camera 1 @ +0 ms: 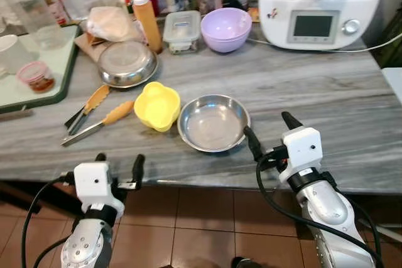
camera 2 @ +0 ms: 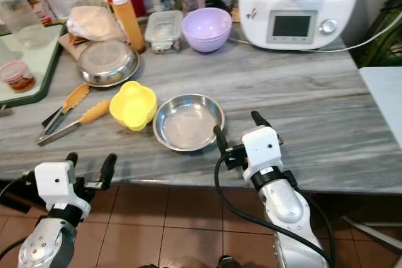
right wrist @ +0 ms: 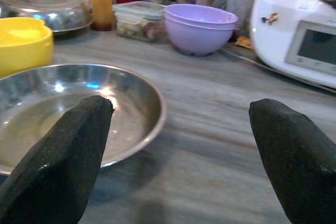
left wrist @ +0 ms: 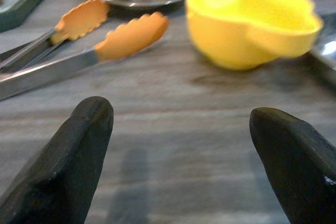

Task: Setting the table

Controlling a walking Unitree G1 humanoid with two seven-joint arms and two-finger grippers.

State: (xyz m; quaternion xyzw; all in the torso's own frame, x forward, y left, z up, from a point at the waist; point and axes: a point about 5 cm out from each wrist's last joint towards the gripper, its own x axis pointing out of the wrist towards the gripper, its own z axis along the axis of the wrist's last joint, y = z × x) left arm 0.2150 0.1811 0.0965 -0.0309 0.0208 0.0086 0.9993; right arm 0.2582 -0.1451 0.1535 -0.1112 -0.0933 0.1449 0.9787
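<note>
The right gripper (camera 2: pixel 237 127) is hovering with fingers spread just beside the steel plate (camera 2: pixel 188 122) on the counter (camera 2: pixel 301 98). A yellow bowl (camera 2: pixel 133 105) is touching that plate; orange-tipped tongs (camera 2: pixel 69 116) are lying nearby.

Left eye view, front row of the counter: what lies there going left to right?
Orange-tipped metal tongs → yellow flower-shaped bowl → shallow stainless steel bowl → right end effector, open at the steel bowl's right rim.
</note>
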